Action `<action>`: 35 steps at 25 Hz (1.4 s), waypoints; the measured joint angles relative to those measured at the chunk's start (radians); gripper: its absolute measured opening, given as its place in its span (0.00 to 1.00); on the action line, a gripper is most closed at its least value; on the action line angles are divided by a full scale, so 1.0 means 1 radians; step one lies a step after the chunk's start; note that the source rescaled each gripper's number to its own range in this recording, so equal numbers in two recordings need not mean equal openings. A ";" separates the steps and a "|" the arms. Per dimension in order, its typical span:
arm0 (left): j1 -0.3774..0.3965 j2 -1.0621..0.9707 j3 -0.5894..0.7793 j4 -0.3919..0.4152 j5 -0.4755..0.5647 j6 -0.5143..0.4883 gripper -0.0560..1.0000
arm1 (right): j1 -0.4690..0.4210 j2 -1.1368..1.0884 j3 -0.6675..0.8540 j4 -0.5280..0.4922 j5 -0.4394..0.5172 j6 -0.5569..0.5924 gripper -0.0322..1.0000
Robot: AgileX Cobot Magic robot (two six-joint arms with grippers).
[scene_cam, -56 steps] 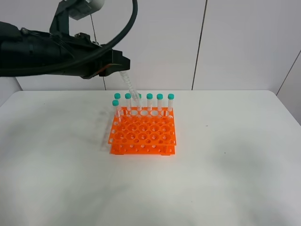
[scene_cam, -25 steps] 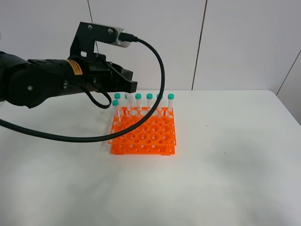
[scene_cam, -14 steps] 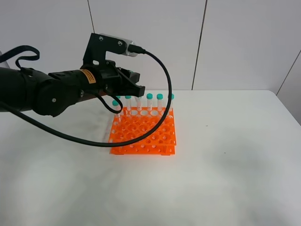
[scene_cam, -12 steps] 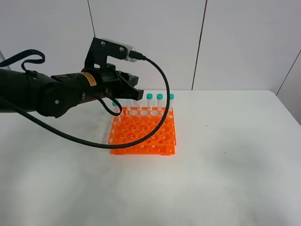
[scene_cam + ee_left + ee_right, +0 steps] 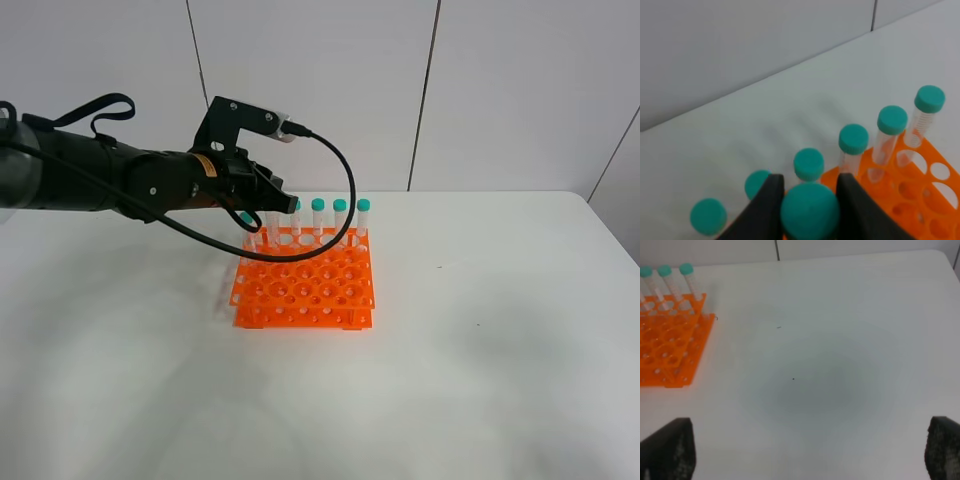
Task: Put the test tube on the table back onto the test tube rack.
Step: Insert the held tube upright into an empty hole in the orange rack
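The orange test tube rack [image 5: 305, 290] stands mid-table on the white table [image 5: 480, 350]. Several teal-capped tubes [image 5: 340, 206] stand in its back row. My left gripper [image 5: 275, 205] is low over the rack's back left part. In the left wrist view the left gripper [image 5: 810, 212] is shut on the test tube, its teal cap [image 5: 810, 210] between the two dark fingers [image 5: 765, 210]. The tube's body is hidden below the cap. Several other caps [image 5: 853, 138] stand around it above the rack [image 5: 920, 200]. My right gripper [image 5: 805, 452] is open and empty, away from the rack [image 5: 665, 355].
A white panelled wall [image 5: 500, 90] rises behind the table's back edge. The left arm's black cable [image 5: 345, 200] loops over the rack's back row. Bare white tabletop [image 5: 830, 370] lies to the right of the rack.
The left arm has come down from high above the rack to just over its back left part, carrying the tube. The tube has gone from tilted to upright among the others.
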 joint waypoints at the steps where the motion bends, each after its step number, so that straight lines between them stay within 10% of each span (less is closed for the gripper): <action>1: 0.000 0.003 -0.007 0.001 0.002 0.002 0.05 | 0.000 0.000 0.000 0.000 0.000 0.000 1.00; 35: 0.008 0.100 -0.011 0.004 -0.085 0.085 0.05 | 0.000 0.000 0.000 0.000 -0.001 0.000 1.00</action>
